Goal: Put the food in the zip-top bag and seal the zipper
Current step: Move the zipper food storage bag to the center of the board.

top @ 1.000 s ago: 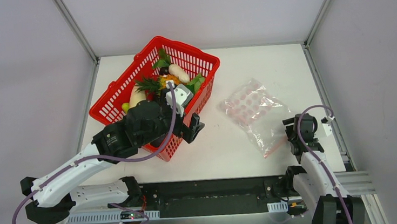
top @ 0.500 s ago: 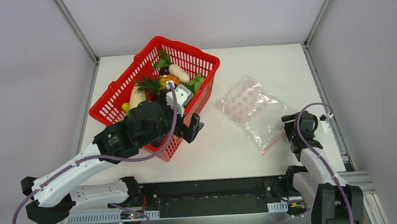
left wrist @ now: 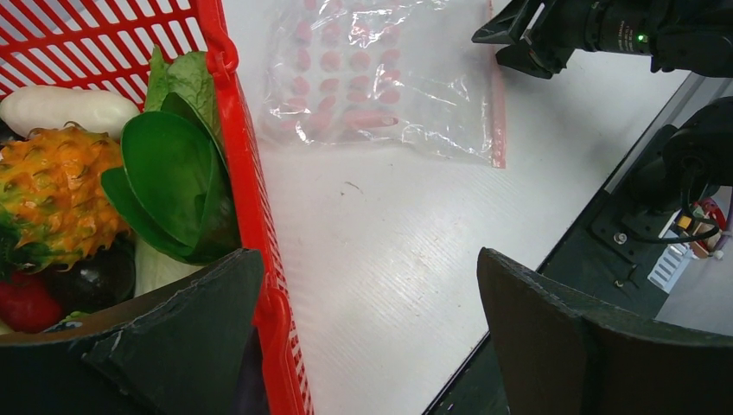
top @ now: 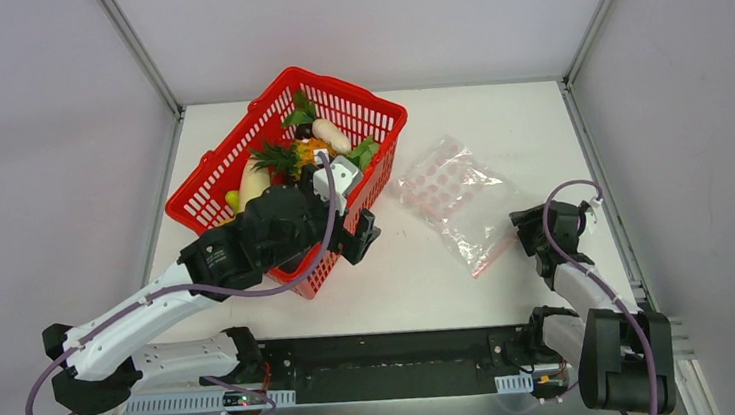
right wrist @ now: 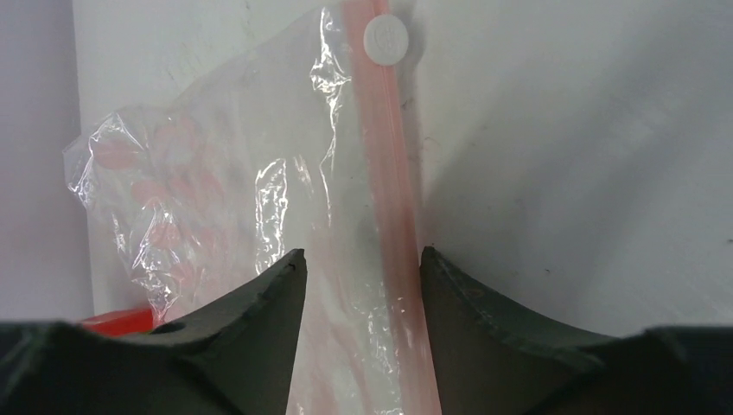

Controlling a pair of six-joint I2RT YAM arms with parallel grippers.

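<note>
Bag first, by my reading: the right gripper [right wrist: 359, 268], jaws apart, straddles the zipper [right wrist: 386, 190] of the zip-top bag [top: 448, 200] on the table [top: 497, 126] — next, probably a firm pinch. The left gripper [left wrist: 367, 259], jaws wide, hovers at the basket [top: 375, 111] holding the food [left wrist: 52, 199].

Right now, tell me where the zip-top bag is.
Top view: the zip-top bag lies right of the red basket, its mouth at the right gripper.

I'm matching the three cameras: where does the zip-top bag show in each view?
Top external: zip-top bag right of centre.
Left wrist: top middle.
Right wrist: centre, reaching the bottom edge.
Shared landmark: its pink zipper strip.
</note>
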